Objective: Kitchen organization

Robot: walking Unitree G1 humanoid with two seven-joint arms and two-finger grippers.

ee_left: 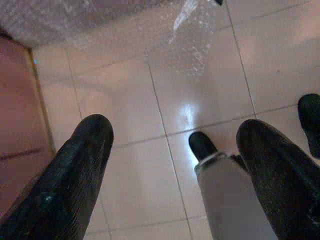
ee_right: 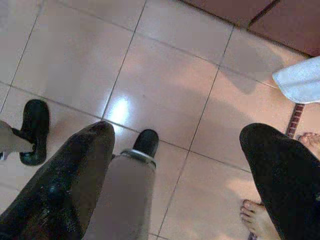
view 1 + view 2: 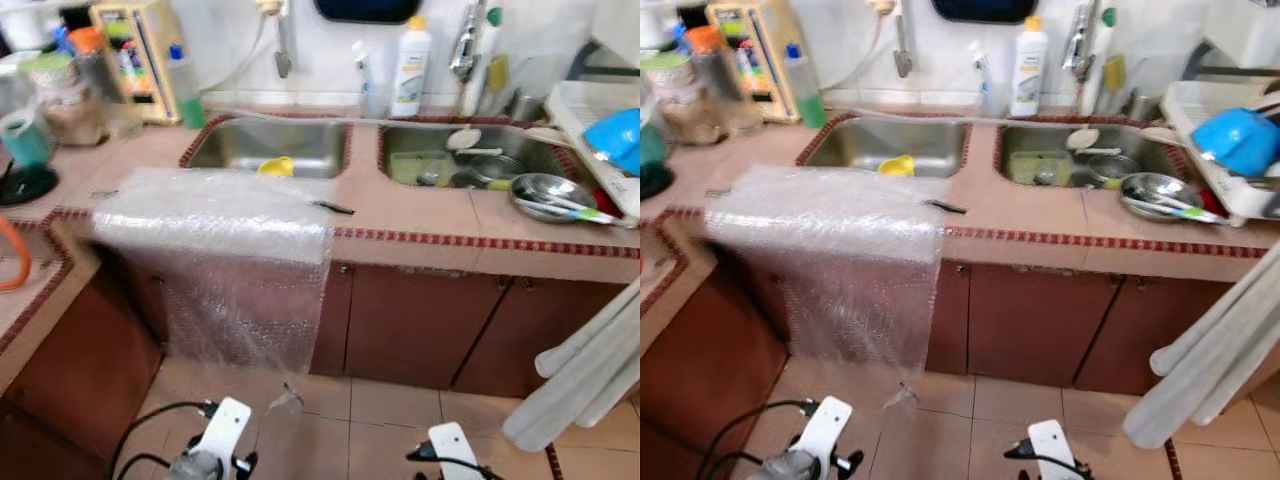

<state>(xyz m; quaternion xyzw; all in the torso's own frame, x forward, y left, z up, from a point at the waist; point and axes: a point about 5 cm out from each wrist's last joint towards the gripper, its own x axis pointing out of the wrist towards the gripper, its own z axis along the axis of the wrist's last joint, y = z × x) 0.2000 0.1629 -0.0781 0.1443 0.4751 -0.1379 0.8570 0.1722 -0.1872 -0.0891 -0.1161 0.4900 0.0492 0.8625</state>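
While both arms hang low by the floor, nothing on the counter (image 3: 420,215) has been tidied yet, as far as I can judge. The left gripper (image 1: 175,165) has its two black fingers spread wide and holds nothing. The right gripper (image 2: 175,170) is just the same, wide apart and empty, above the tiles. A person's bare toes (image 2: 252,212) show close to it.

A big sheet of bubble wrap (image 3: 225,235) lies at the front edge of the counter, before the left sink (image 3: 270,145), and hangs down over the cupboard doors to the floor. A small dark thing (image 3: 333,208) sits by its right edge. The right sink (image 3: 455,160) has dishes in it. A shiny metal bowl (image 3: 550,195) stands near the counter's right end, beside a rack with a blue bowl (image 3: 612,140). Bottles and jars crowd the back left corner.

So all the sorting looks left to do.
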